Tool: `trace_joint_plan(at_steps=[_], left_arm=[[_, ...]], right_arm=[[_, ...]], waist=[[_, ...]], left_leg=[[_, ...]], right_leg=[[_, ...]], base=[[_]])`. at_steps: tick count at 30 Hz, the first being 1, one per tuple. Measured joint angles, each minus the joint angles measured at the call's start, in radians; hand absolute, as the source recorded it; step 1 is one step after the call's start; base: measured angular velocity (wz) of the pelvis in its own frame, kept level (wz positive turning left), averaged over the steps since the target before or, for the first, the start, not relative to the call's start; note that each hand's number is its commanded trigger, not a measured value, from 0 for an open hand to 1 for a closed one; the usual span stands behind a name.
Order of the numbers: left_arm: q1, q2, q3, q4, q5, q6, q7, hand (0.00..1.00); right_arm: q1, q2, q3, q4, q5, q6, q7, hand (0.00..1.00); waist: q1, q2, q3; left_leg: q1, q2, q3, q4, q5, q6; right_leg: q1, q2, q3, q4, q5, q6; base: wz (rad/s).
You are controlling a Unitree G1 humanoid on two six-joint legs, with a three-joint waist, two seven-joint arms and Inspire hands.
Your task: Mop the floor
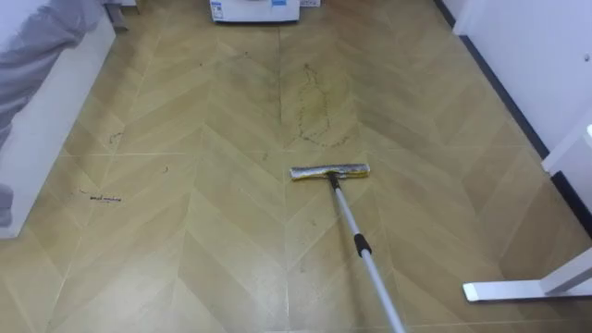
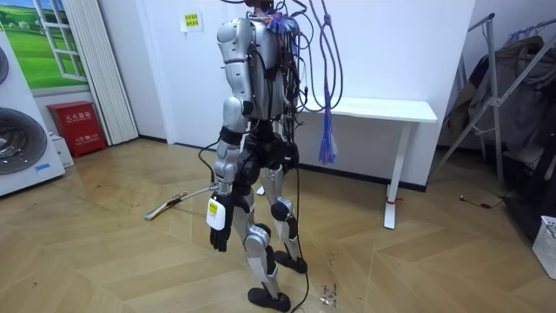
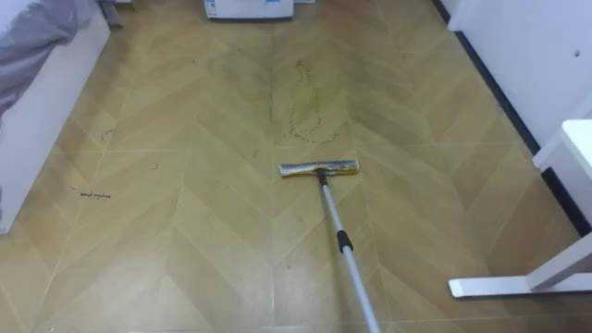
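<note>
Left hand (image 2: 218,235) hangs loose at the robot's side, fingers relaxed and empty; what holds the top of the mop (image 1: 357,242) I cannot tell. Its head (image 1: 329,172) lies flat on the floor (image 1: 213,259) just short of the dirty patch (image 1: 317,111), on the robot's side of it. Best to push straight forward across that patch, keeping the head flat and pressed down, then draw back through it.

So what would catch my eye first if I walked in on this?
Most likely the robot itself, standing on the wooden floor beside a white table, its left hand hanging open at its side. Next, the mop: its flat head lies on the floor ahead of the robot, just short of a faint dirty patch.
</note>
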Motion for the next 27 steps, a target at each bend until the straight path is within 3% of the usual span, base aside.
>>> trace_joint_plan(at_steps=[15,20,27], left_arm=[[-0.005,0.001,-0.025,0.000,-0.016,0.000,-0.044,0.00],[-0.007,0.001,-0.016,0.001,-0.039,-0.001,-0.046,0.00],[-0.042,0.005,0.006,0.000,-0.041,-0.001,-0.042,0.00]], right_arm=[[-0.009,-0.006,0.023,0.026,0.055,0.000,0.006,1.00],[-0.010,-0.012,0.019,0.027,0.055,0.000,0.006,1.00],[-0.053,-0.014,0.020,0.048,0.071,-0.001,-0.011,1.00]], waist=[[0.002,0.017,-0.0040],[0.003,0.027,-0.0016],[0.003,0.027,-0.0014]], left_leg=[[-0.021,0.001,0.002,0.008,0.000,0.000],[-0.029,0.001,0.002,0.009,0.000,0.000],[-0.130,0.005,-0.001,0.047,0.000,0.000]], right_leg=[[-0.015,0.002,-0.003,0.001,0.000,0.000],[-0.022,0.001,-0.001,-0.001,0.000,-0.001],[-0.115,0.000,-0.001,0.038,0.002,-0.005]], base=[[0.01],[0.00],[0.04]])
